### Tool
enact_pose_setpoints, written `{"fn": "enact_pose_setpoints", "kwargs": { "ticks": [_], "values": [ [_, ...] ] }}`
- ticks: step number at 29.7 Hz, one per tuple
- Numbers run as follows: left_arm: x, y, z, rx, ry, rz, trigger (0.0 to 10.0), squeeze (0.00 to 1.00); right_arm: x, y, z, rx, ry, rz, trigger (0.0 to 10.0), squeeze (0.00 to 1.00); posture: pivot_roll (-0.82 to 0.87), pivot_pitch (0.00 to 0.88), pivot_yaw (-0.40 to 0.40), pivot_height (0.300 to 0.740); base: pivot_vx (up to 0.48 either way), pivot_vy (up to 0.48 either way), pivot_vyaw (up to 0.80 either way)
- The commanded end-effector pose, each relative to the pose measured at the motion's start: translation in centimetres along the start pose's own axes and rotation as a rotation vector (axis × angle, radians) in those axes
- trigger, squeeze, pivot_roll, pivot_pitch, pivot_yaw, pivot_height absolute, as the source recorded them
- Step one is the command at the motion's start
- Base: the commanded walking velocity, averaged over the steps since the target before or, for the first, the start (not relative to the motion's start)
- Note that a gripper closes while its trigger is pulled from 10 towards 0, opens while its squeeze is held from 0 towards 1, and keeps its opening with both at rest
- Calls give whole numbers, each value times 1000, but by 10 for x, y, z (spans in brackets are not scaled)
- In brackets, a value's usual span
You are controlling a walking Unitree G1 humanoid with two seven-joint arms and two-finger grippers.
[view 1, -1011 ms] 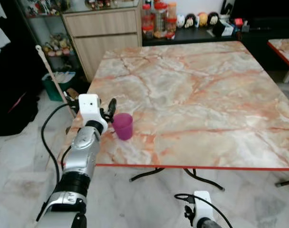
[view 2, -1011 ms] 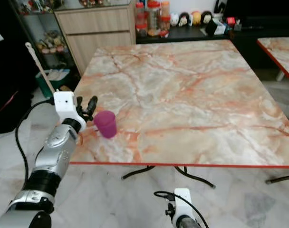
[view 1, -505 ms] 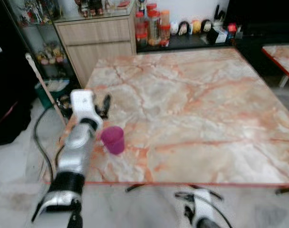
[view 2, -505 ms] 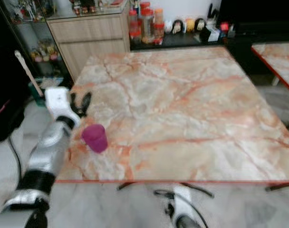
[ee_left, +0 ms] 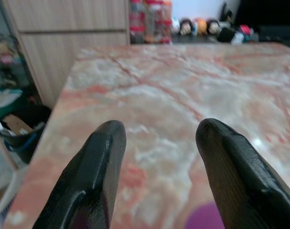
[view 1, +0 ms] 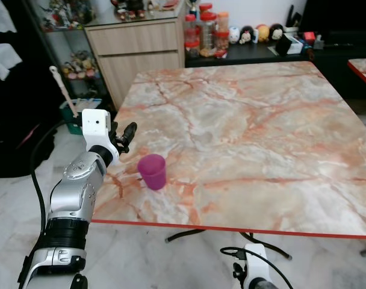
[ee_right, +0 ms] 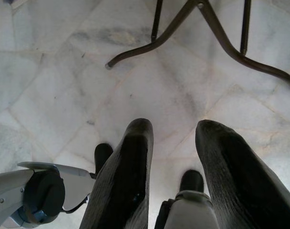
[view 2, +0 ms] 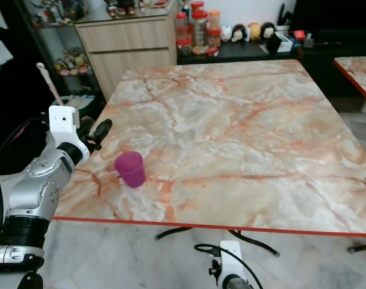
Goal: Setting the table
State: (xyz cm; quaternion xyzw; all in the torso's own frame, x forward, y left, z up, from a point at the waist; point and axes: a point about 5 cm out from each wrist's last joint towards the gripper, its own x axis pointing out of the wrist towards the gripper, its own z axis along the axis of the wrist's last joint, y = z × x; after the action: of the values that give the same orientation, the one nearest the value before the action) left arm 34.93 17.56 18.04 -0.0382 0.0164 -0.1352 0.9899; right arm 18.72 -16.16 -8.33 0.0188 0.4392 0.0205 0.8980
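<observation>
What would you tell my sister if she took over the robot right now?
Left tool: open, holding nothing, above the near-left corner of the table, just left of the purple cup.
Right tool: open, idle, hanging low over the floor by the table legs.
Done: cup stands upright on the table near the front edge.
Left: bring the other tableware; none on the table yet.

wooden cabinet, red-lidded jars, figurines, marble floor
</observation>
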Motion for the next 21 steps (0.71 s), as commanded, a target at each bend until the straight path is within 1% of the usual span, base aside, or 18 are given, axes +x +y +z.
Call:
{"fn": "enact_pose_setpoints", "kwargs": {
  "ticks": [1,4,7,11,13,19,21],
  "values": [
    [0,-3,-1,29,53,-30,10000,0,0,2,0,-3,5,5,10000,0,-117,0,104,740,0,0,0],
    [0,-6,-12,53,129,-49,10000,0,0,2,0,-4,5,6,10000,0,-118,0,105,740,0,0,0],
    [-2,-8,-21,43,171,-64,10000,0,0,2,0,-6,6,7,10000,0,-124,0,109,740,0,0,0],
    [-3,-11,-25,43,206,-75,10000,0,0,2,-1,-8,10,9,10000,0,-123,0,108,740,0,0,0],
    [-3,-11,-25,44,211,-77,10000,0,0,2,-1,-8,10,9,10000,0,-123,0,108,740,0,0,0],
    [-5,-10,-37,67,265,-69,10000,0,0,2,-2,-19,14,13,10000,0,-119,0,107,740,0,0,0],
    [-5,-10,-37,67,266,-71,10000,0,0,3,-2,-19,14,13,10000,0,-119,0,107,740,0,0,0]
  ]
}}
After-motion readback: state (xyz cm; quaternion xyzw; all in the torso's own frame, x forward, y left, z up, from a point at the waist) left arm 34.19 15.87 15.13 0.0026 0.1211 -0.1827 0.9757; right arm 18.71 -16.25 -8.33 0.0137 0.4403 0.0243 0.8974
